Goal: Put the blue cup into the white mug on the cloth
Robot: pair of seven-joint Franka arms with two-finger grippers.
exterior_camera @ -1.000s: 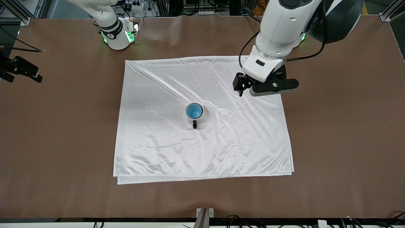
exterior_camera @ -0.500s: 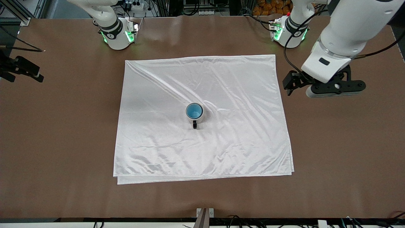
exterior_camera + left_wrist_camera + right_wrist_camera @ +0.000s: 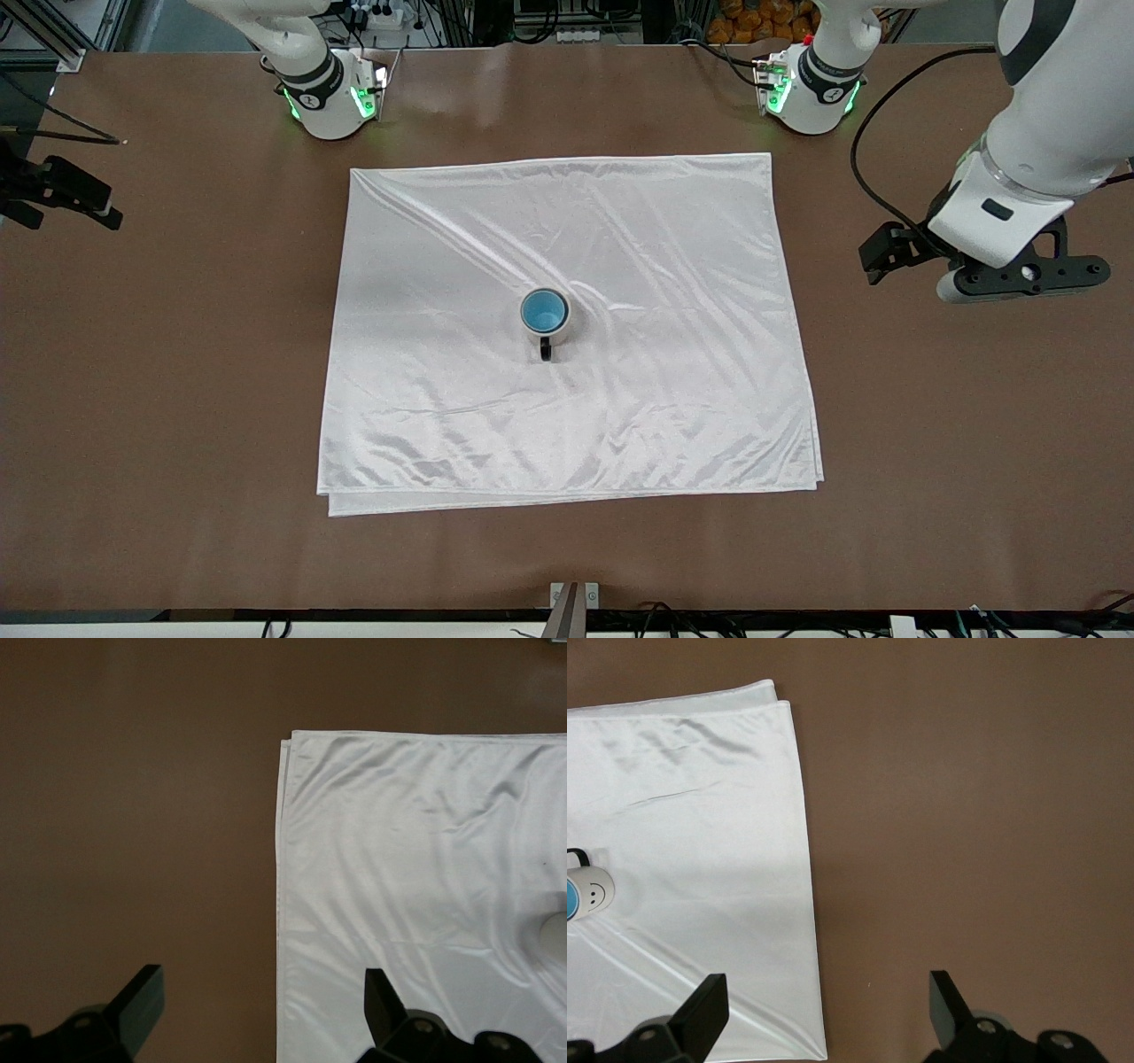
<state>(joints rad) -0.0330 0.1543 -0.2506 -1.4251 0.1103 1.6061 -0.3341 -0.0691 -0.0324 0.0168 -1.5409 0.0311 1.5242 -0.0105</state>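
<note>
Front view: you see the blue cup (image 3: 543,310) nested in the white mug (image 3: 546,321) mid-cloth (image 3: 567,328); the left gripper (image 3: 895,266) hangs over bare desk (image 3: 974,399).
Left wrist view: its jaws stand spread, empty.
Right wrist view: right gripper (image 3: 824,1014), jaws spread over the cloth's edge.

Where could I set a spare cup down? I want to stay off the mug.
Bare cloth rings the white mug, which holds the blue cup. Bare table borders the cloth all around. Only the left gripper hangs over the left arm's end, open.
</note>
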